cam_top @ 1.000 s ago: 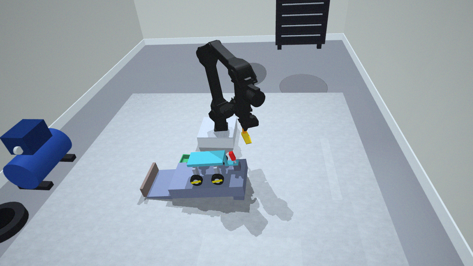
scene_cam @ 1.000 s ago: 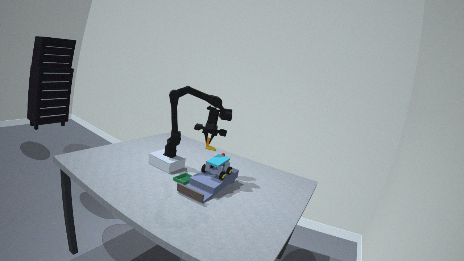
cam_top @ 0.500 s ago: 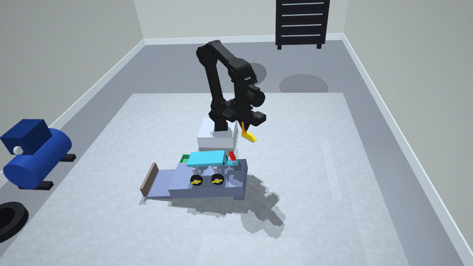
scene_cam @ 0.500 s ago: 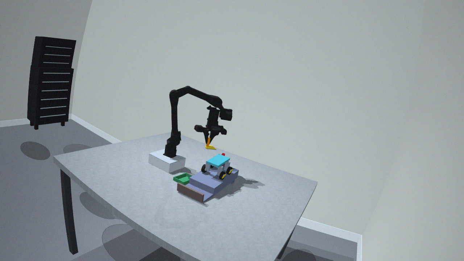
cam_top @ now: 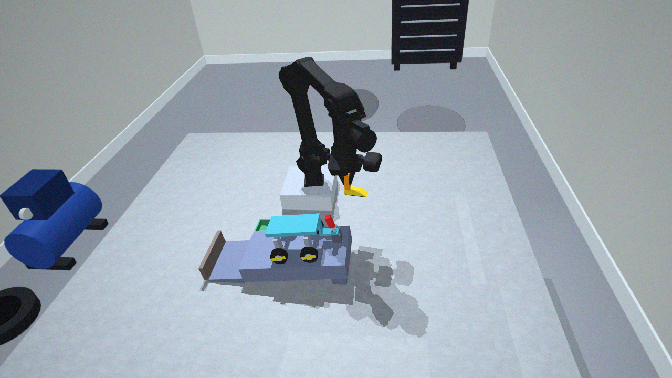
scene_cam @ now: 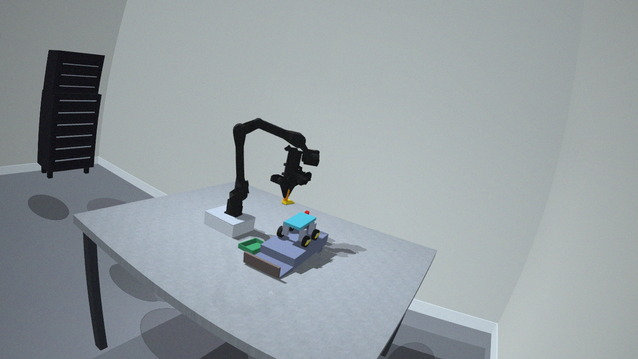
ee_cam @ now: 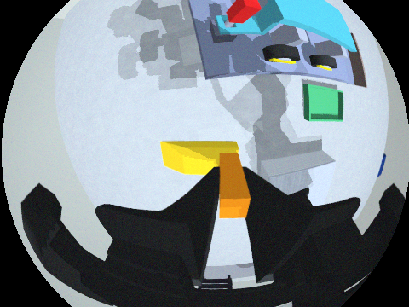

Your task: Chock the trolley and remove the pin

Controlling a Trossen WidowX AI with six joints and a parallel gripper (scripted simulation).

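Chock (cam_top: 355, 191) (scene_cam: 287, 202) (ee_cam: 187, 158): aloft, uphill of trolley (cam_top: 293, 224) (scene_cam: 300, 220) (ee_cam: 315, 19) | gripper (cam_top: 348, 180) (scene_cam: 286, 194) (ee_cam: 230, 172): pinching its squared orange handle | my step, I judge: carry high past pin (cam_top: 329, 221) (scene_cam: 306, 212) (ee_cam: 244, 9), lower wedge downhill of a wheel, nudge gently | ramp (cam_top: 255, 253) (scene_cam: 280, 250) (ee_cam: 239, 64): smooth, matte | green tray (cam_top: 259, 224) (scene_cam: 240, 246) (ee_cam: 325, 119): shallow, beside ramp

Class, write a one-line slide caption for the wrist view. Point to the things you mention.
The jaws grip the chock's orange handle (ee_cam: 233, 181), with the green tray (ee_cam: 325, 102) and red-headed stop pin (ee_cam: 244, 10) beyond.
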